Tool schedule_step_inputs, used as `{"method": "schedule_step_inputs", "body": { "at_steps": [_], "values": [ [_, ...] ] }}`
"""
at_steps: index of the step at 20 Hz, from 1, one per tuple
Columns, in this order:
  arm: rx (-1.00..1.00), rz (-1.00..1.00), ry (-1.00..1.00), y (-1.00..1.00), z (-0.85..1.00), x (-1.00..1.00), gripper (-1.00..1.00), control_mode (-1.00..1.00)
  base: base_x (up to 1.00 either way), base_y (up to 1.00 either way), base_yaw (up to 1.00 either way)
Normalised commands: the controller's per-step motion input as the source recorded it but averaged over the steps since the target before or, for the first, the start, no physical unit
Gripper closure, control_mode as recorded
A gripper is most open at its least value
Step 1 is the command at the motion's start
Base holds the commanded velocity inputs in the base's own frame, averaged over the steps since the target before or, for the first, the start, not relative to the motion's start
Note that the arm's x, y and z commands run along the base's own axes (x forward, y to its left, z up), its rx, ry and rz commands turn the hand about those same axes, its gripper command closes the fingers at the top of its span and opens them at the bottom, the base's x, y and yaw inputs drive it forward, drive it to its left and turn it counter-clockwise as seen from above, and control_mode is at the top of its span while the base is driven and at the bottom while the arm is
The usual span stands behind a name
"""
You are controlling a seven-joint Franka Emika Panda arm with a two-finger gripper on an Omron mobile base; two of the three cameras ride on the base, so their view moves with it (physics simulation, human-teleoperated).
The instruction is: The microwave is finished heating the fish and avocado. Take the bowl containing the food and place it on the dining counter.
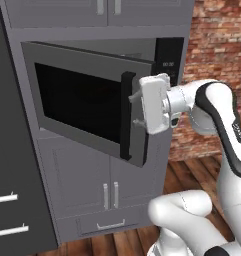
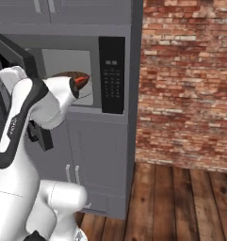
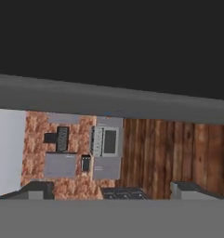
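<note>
Brown bowl (image 2: 73,75) inside microwave (image 2: 86,75); left base view shows door (image 1: 87,102).

The microwave (image 1: 99,100) occupies the upper centre of the frame, built into grey cabinetry (image 1: 82,185). Its door (image 1: 84,102) with dark glass stands swung open toward the viewer, and the black vertical handle (image 1: 126,116) runs down its right edge. The black keypad panel (image 1: 168,60) shows behind the door at upper right. The white gripper (image 1: 137,107) sits at centre frame, just right of the handle, jaws spread wide, nothing held. The arm (image 1: 219,125) enters from the right edge. A brick wall (image 1: 214,45) fills the upper right, and a wooden floor (image 1: 192,175) lies at lower right. A dark panel (image 1: 12,150) with two pale drawer pulls (image 1: 7,215) stands at the left edge.
</note>
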Motion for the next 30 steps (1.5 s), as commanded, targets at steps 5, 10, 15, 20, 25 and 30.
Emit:
{"method": "schedule_step_inputs", "body": {
  "at_steps": [5,10,15,20,25,30],
  "values": [
    [0.35,0.00,-0.01,-1.00,0.00,0.10,-1.00,-1.00,0.00,0.00,0.00],
    [0.19,0.00,0.00,-0.96,-0.02,0.19,-1.00,-1.00,0.00,0.00,0.00],
    [-0.01,0.00,0.00,-0.07,0.00,0.14,-1.00,-1.00,0.00,0.00,0.00],
    [0.00,-0.01,0.00,-0.34,0.00,0.69,-1.00,-1.00,0.00,0.00,0.00],
    [-0.06,-0.09,0.00,0.03,0.00,1.00,-1.00,-1.00,0.00,0.00,0.00],
    [-0.13,-0.05,0.04,0.51,-0.09,0.67,-1.00,-1.00,0.00,0.00,0.00]
  ]
}}
